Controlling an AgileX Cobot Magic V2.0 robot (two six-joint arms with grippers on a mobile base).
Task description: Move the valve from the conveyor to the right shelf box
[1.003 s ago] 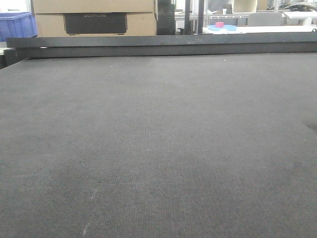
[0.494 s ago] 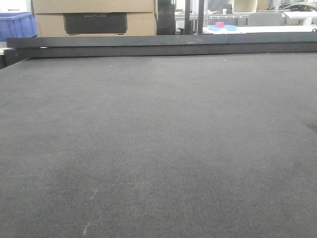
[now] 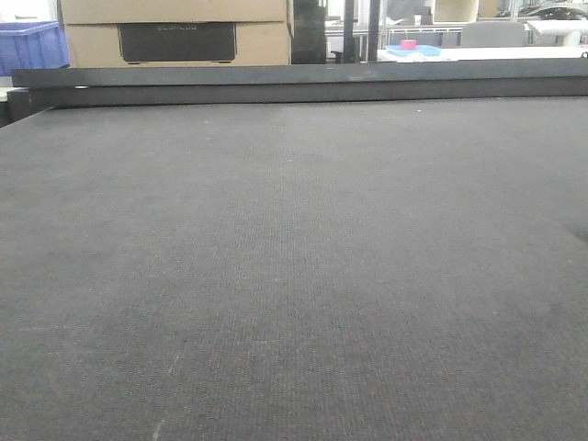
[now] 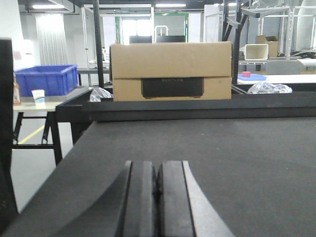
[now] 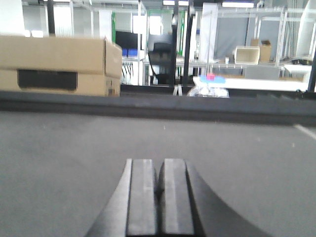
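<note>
The conveyor point(image 3: 294, 266) is a wide dark grey woven belt that fills the front view, with a black bar point(image 3: 303, 81) along its far edge. No valve shows in any view. My left gripper point(image 4: 157, 170) is shut and empty, low over the belt point(image 4: 222, 148) near its left edge. My right gripper point(image 5: 160, 168) is shut and empty, low over the belt point(image 5: 74, 148). Neither gripper shows in the front view. The right shelf box is in view.
A cardboard box point(image 4: 171, 70) stands beyond the black bar; it also shows in the front view point(image 3: 175, 32) and the right wrist view point(image 5: 59, 65). A blue crate point(image 4: 47, 80) sits on a side table at left. The belt's left edge point(image 4: 74, 153) drops to the floor.
</note>
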